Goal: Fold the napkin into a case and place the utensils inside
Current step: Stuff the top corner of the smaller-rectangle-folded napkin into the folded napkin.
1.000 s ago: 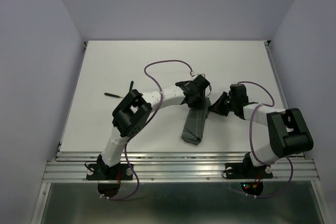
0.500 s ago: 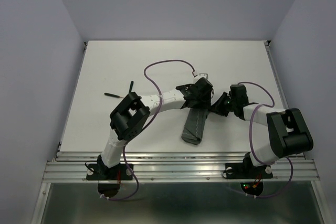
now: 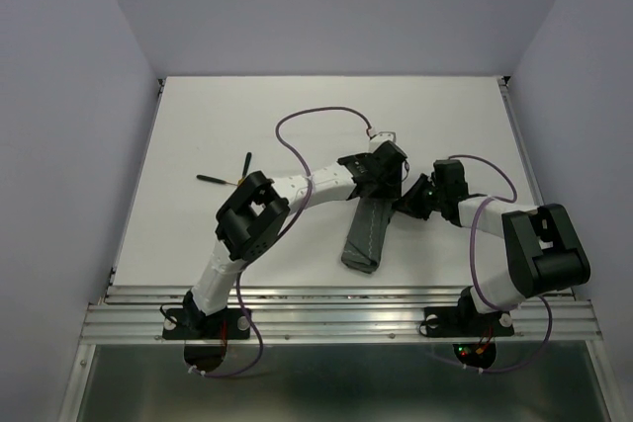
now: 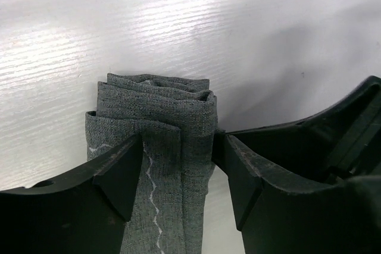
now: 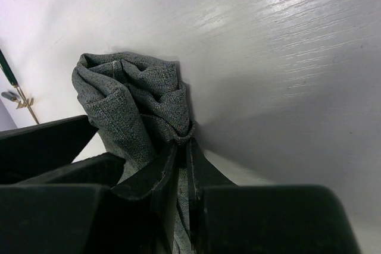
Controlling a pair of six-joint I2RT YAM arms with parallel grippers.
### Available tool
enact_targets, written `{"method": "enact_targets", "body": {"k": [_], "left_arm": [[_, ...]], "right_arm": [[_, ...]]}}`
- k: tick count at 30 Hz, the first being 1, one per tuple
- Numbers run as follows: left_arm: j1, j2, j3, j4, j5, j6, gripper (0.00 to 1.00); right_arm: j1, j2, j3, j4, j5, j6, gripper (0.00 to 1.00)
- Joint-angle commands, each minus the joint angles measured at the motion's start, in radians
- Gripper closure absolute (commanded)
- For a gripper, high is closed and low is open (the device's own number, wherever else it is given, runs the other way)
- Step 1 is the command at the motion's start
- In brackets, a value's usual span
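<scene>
- The utensils (image 3: pixel 220 178) lay on the left of the white tabletop (image 3: pixel 445 116), well apart from the cloth: two thin pieces with dark handles, set at an angle to each other, with a small gold glint where they came near.
- In the right wrist view a green handle and gold fork tines showed at the far left edge, beyond the cloth.
- The left arm reached across to mid-tabletop, and the left fingers (image 3: pixel 381 173) were over the far end of the case (image 3: pixel 364 236).
- In the left wrist view these fingers were spread, one on each side of that end. The cloth ran between them, and the left tip overlapped its outer fold.
- The case lay a little right of centre, a narrow dark grey-green strip slanting from the fingers back toward the near edge.
- It was woven cloth folded lengthwise, with several layers stacked and slightly stepped at the far end.
- A thin light zigzag stitch line ran down its length beside a straight fold edge.
- From the right wrist view the far end looked bunched and rounded, with soft creases, and gaped a little at its mouth.
- The right fingers (image 5: pixel 180 156) were pressed together, pinching a small fold at the right edge of the case near that end.
- The near end of the case lay flat and free on the tabletop.
</scene>
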Motion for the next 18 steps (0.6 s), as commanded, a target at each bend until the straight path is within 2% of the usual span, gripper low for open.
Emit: {"method": "enact_targets", "body": {"k": [1, 5, 8, 11, 18], "left_arm": [[-0.004, 0.024, 0.059, -0.033, -0.024, 0.010, 0.34], [-0.004, 0.038, 0.063, -0.034, -0.021, 0.007, 0.40], [-0.004, 0.040, 0.063, -0.036, -0.022, 0.006, 0.48], [-0.004, 0.035, 0.060, -0.037, -0.027, 0.006, 0.61], [-0.004, 0.044, 0.070, -0.042, -0.021, 0.015, 0.81]], "right_arm": [[-0.003, -0.011, -0.013, 0.026, -0.009, -0.002, 0.87], [-0.003, -0.010, -0.016, 0.026, -0.009, -0.002, 0.87], [-0.003, -0.006, -0.019, 0.026, -0.008, -0.002, 0.87], [-0.003, 0.001, -0.014, 0.027, -0.008, -0.004, 0.87], [-0.003, 0.009, -0.004, 0.026, -0.008, -0.001, 0.87]]}}
